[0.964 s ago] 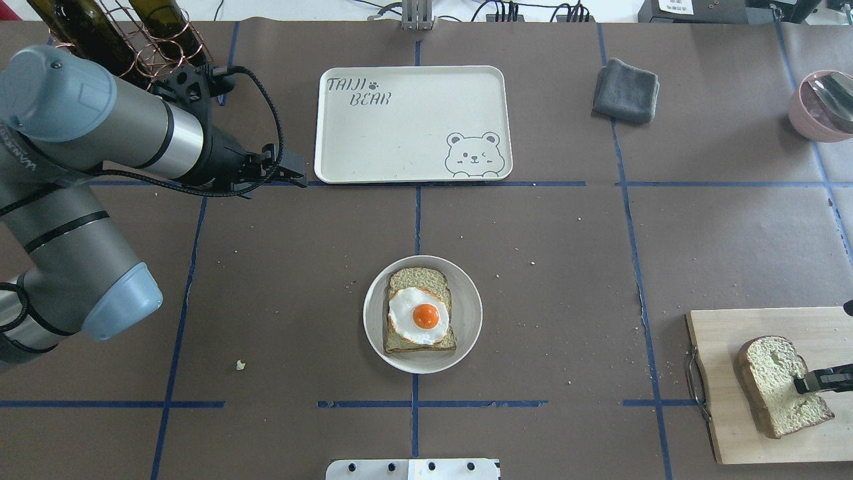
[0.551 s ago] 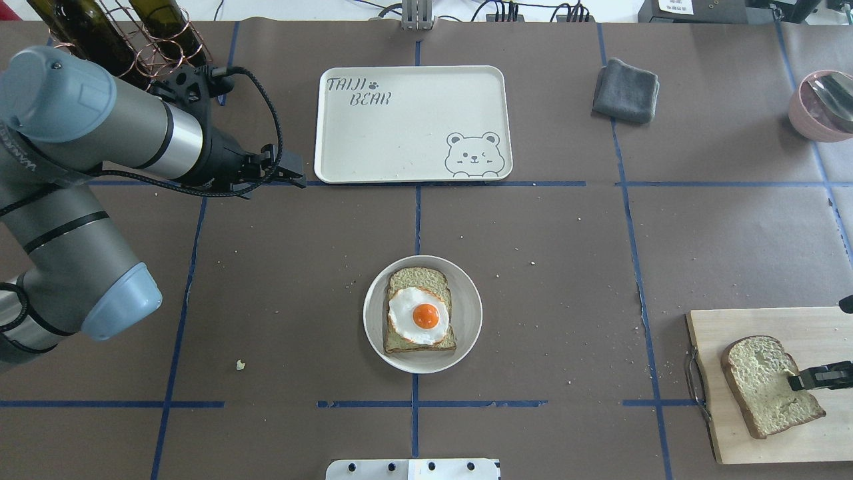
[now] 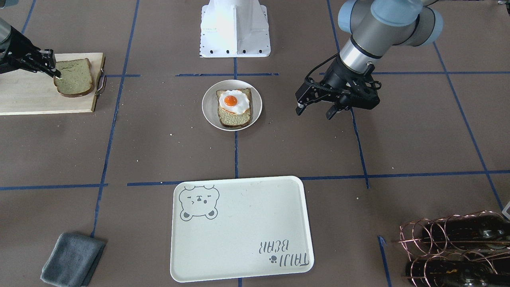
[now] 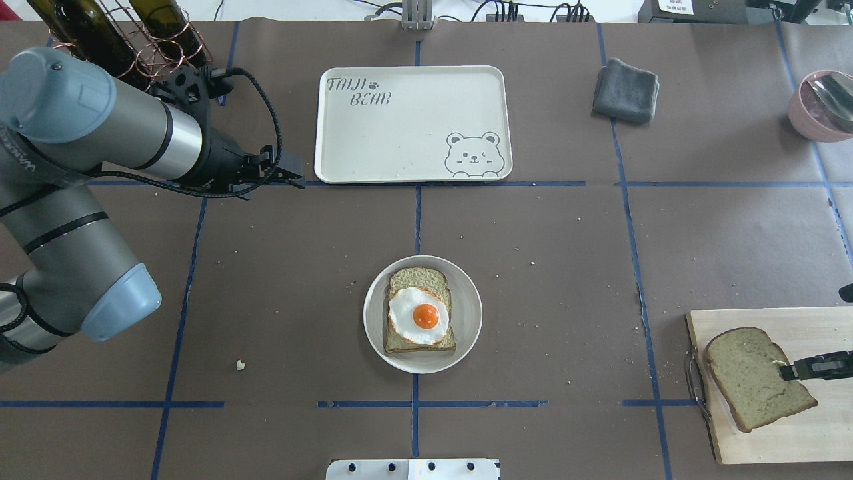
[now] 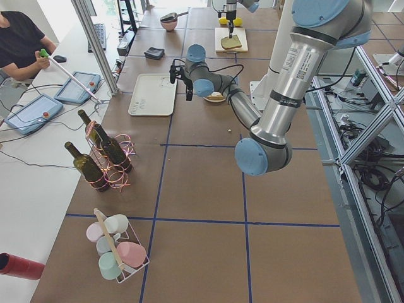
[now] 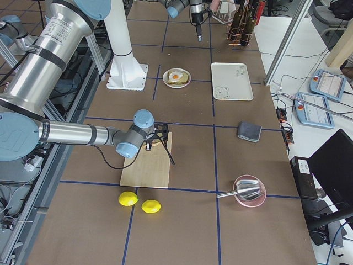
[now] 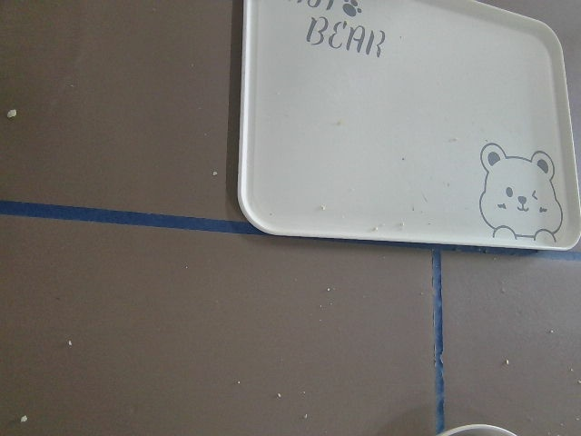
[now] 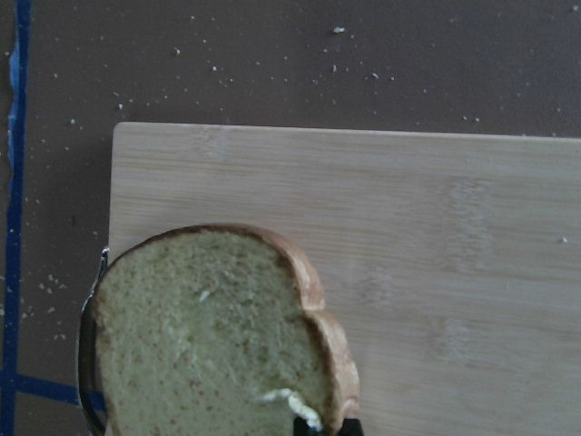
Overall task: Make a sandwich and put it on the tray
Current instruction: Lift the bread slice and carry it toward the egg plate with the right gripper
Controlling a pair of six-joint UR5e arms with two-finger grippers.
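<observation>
One bread slice topped with a fried egg [image 4: 418, 315] lies on a round white plate [image 4: 468, 333] at mid table, and also shows in the front view [image 3: 234, 104]. My right gripper [image 4: 796, 369] is shut on the edge of the second bread slice [image 4: 750, 377] and holds it over the handle end of the wooden cutting board [image 4: 786, 440]. That slice fills the lower left of the right wrist view [image 8: 209, 345]. The cream tray [image 4: 413, 123] with bear drawing lies bare at the far side. My left gripper [image 4: 296, 177] hovers open and empty by the tray's near left corner.
A folded grey cloth [image 4: 626, 90] lies right of the tray. A pink bowl with a spoon [image 4: 823, 103] is at the far right edge. Wine bottles in a copper rack [image 4: 126, 33] stand far left. Two lemons [image 6: 140, 202] lie past the board.
My right gripper has carried the second bread slice leftward over the board toward its handle end, and the slice now lies flatter. The left arm has barely moved.
</observation>
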